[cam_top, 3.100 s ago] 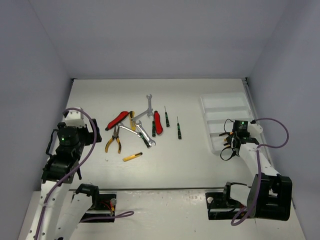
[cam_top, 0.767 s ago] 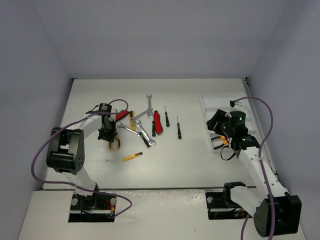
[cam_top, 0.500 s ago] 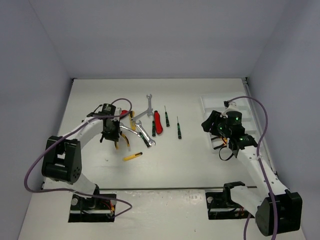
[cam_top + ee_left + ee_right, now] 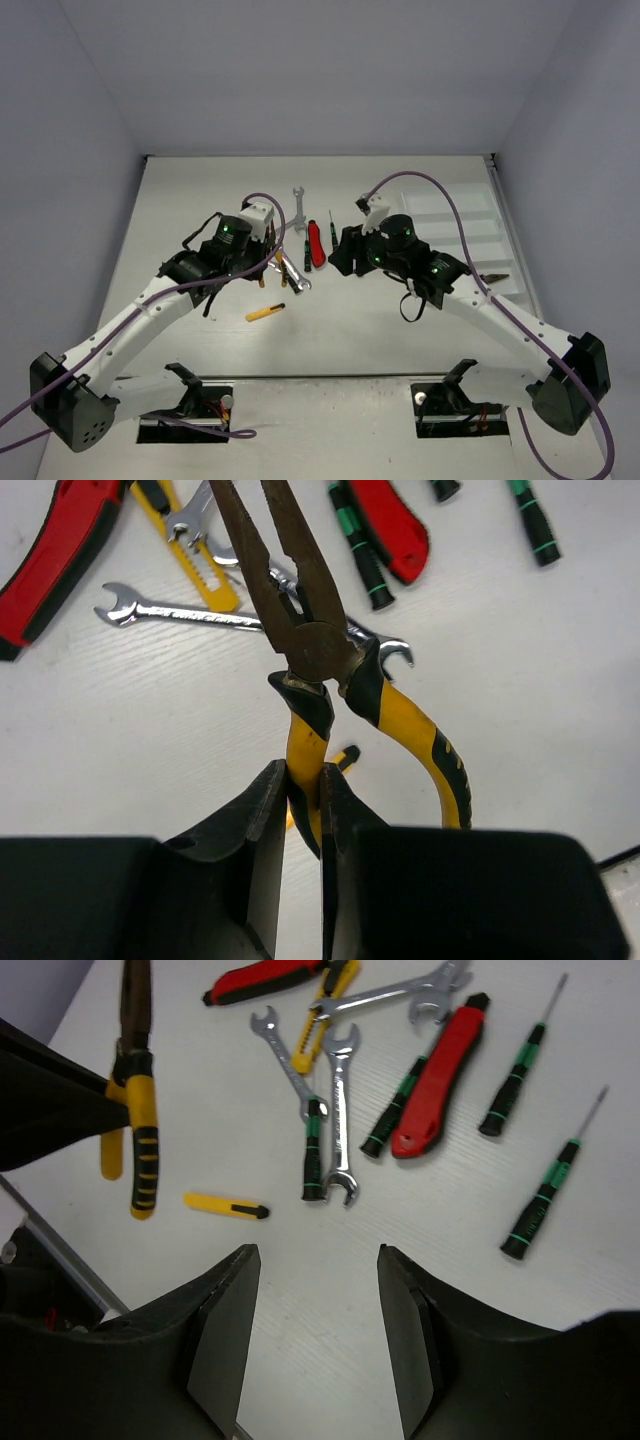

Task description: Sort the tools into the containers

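Left gripper [image 4: 303, 780] jaws clamped narrow on one yellow handle of the pliers [image 4: 312, 645], nose sticking out past the tips, other handle free beside them. Right gripper [image 4: 315, 1258] jaws wide, holding nothing. Wrenches [image 4: 340, 1110], screwdrivers [image 4: 540, 1200] and red cutter [image 4: 435, 1080] lie ahead of them, white tray [image 4: 465, 212] well apart.

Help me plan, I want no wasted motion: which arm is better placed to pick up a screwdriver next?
Right. The right fingers are open, empty and over the screwdrivers; the left fingers are shut on the yellow-handled pliers.
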Action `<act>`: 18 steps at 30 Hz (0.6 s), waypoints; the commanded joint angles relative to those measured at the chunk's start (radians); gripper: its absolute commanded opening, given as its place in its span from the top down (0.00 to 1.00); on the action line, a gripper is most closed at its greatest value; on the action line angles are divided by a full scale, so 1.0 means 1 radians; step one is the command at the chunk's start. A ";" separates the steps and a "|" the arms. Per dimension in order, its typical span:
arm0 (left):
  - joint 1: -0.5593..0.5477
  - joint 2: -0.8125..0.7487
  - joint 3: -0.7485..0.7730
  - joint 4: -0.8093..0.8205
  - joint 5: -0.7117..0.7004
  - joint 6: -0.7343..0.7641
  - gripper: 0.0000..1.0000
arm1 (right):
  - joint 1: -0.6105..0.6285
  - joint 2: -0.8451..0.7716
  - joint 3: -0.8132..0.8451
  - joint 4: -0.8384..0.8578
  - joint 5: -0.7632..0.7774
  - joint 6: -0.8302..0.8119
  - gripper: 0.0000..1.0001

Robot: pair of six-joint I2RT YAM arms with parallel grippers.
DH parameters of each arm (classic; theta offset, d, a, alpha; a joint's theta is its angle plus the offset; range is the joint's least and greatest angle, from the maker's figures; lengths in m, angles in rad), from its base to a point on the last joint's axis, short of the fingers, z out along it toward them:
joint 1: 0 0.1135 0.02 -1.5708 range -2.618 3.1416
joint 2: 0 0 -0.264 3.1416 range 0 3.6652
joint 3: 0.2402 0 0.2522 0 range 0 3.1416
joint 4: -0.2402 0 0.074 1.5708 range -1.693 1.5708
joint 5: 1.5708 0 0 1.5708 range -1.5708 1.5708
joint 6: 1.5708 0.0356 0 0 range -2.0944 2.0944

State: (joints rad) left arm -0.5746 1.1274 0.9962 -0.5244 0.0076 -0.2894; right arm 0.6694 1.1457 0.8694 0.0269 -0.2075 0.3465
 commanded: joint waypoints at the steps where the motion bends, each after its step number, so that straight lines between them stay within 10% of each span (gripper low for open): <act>1: -0.077 -0.093 0.013 0.131 -0.111 0.010 1.00 | 0.077 0.046 0.114 0.088 0.034 0.016 0.52; 18: -0.192 -0.159 0.013 0.239 -0.128 0.007 1.00 | 0.256 0.192 0.235 0.182 0.067 0.057 0.54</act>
State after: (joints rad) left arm -0.7478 0.9985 0.9844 -0.4092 -0.1068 -0.2878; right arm 0.9055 1.3223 1.0394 0.1082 -0.1702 0.3946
